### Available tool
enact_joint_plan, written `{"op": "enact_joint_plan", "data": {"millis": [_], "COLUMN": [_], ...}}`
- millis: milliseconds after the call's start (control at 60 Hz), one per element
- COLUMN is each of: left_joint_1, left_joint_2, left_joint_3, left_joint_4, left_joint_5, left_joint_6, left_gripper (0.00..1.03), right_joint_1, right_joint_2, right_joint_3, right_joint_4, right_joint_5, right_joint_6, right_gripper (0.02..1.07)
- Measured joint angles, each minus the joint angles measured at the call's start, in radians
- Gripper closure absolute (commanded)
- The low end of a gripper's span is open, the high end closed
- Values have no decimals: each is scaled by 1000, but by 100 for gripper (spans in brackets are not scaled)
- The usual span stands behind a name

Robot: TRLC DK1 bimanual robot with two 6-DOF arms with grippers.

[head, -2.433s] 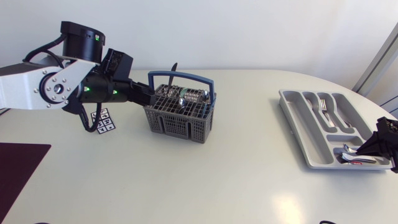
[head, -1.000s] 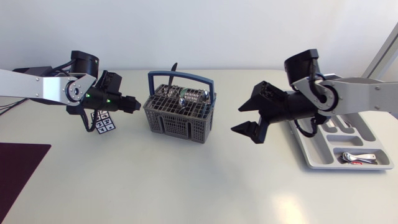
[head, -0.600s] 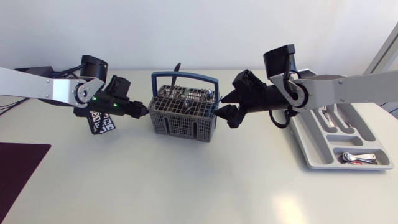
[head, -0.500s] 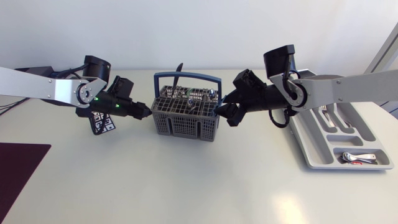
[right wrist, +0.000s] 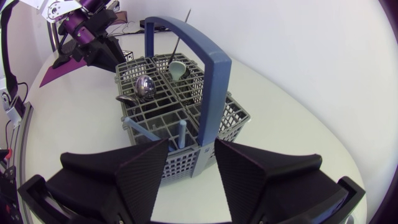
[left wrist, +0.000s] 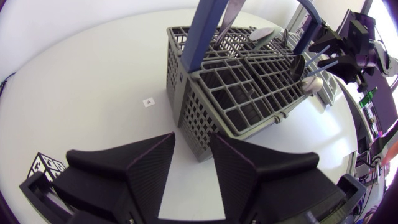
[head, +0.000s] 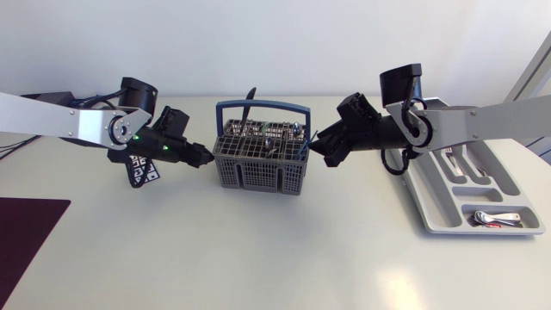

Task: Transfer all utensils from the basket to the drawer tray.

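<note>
The grey mesh basket (head: 258, 169) with a blue handle (head: 262, 107) stands mid-table and holds several utensils, among them a metal spoon (right wrist: 144, 86) and a dark-handled piece (head: 249, 93) that sticks up. My left gripper (head: 205, 158) is at the basket's left end; its fingers are open, with the basket (left wrist: 236, 93) corner just ahead of my left gripper (left wrist: 193, 140). My right gripper (head: 318, 148) is at the right end. My right gripper (right wrist: 191, 147) is open, its fingers on either side of the handle's foot (right wrist: 205, 140). The grey drawer tray (head: 428, 207) lies at the right with forks (head: 449, 148) and spoons (head: 492, 217) in it.
A black-and-white marker tag (head: 143, 170) lies under my left arm. A dark mat (head: 26, 228) covers the front left corner. The table's front half is bare white surface. A small paper label (left wrist: 148, 102) lies beside the basket.
My right arm swung from the tray side to the basket's right end and its fingers opened. My left gripper moved right against the basket, which shifted slightly to the right.
</note>
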Motion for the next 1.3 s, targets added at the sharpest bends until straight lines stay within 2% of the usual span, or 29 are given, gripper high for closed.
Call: {"op": "enact_joint_plan", "data": {"millis": [150, 350, 500, 1000, 1300], "left_joint_1": [0, 0, -1, -11, -13], "left_joint_2": [-18, -43, -57, -87, -101], "left_joint_3": [-13, -24, -30, -43, -51], "left_joint_4": [-4, -8, -11, -19, -19], "left_joint_5": [4, 8, 9, 12, 21], "left_joint_6": [8, 19, 19, 23, 23], "left_gripper": [60, 60, 60, 60, 60], "right_joint_1": [3, 14, 18, 16, -14], "right_joint_2": [8, 24, 28, 14, -140], "right_joint_3": [0, 1, 1, 0, -26], "right_joint_4": [19, 41, 41, 44, -23], "right_joint_5": [-1, -3, -3, -48, -76], "right_joint_6": [8, 26, 29, 34, 33], "right_gripper": [67, 92, 97, 100, 100]}}
